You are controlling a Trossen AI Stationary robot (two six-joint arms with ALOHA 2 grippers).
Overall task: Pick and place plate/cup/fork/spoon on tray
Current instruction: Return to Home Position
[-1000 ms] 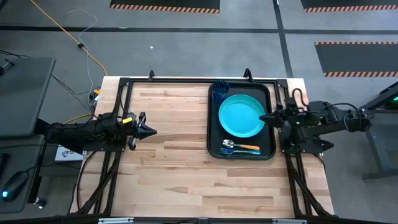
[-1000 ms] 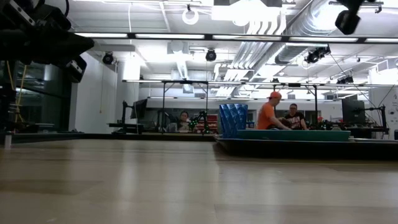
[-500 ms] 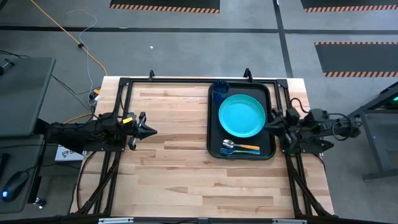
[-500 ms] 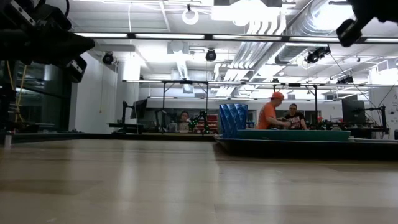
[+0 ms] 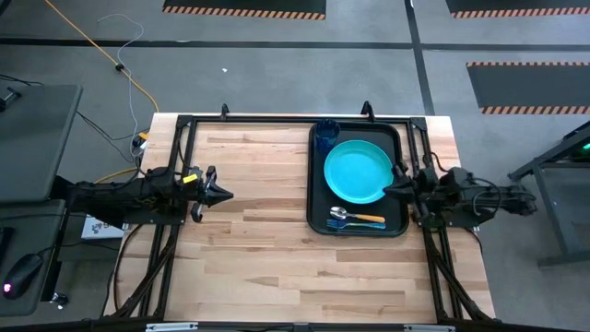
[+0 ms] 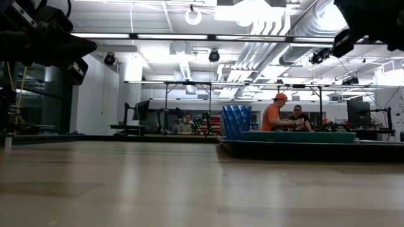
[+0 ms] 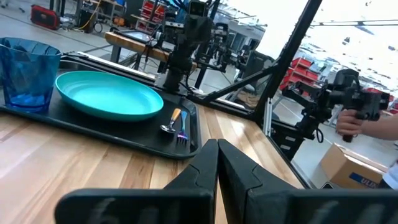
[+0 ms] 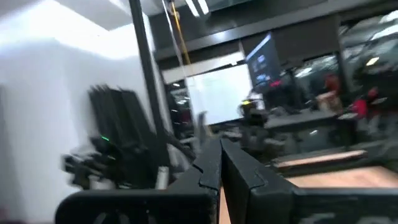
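Scene: A wooden surface (image 5: 258, 240) was seen from above, with one dark robot arm at each side.
Tray: The black tray (image 5: 314, 198) lay on the right half of the surface, toward the far edge.
Plate: The turquoise plate (image 5: 358, 172) sat in the middle of the tray.
Cup: The blue cup (image 5: 325, 136) stood upright in the tray's far left corner, just beside the plate.
Spoon and fork: The spoon (image 5: 358, 216) and the fork (image 5: 355, 225) lay side by side across the near end of the tray, the fork nearer.
Right hand: The right hand (image 5: 392, 187) hung above the tray's right rim, by the plate's edge, fingers pressed together and holding nothing.
Left hand: The left hand (image 5: 219, 194) waited over the left part of the surface, well apart from the tray, fingers likewise together and empty.
Step in hand: All four items appeared to be on the tray, so only drawing the right arm home seemed left.
Doing it well: The right hand should keep its height until past the rim, so nothing gets nudged.
Left wrist view alone: It showed the spoon's bowl and the fork's tines pointing the same way, close together.
Low view alone: It showed the cup and plate rising above the tray's rim, and people (image 6: 276, 113) seated in the room behind; spoon and fork were hidden.
Right wrist view alone: It showed that arm's closed fingers and the room, none of the tableware.
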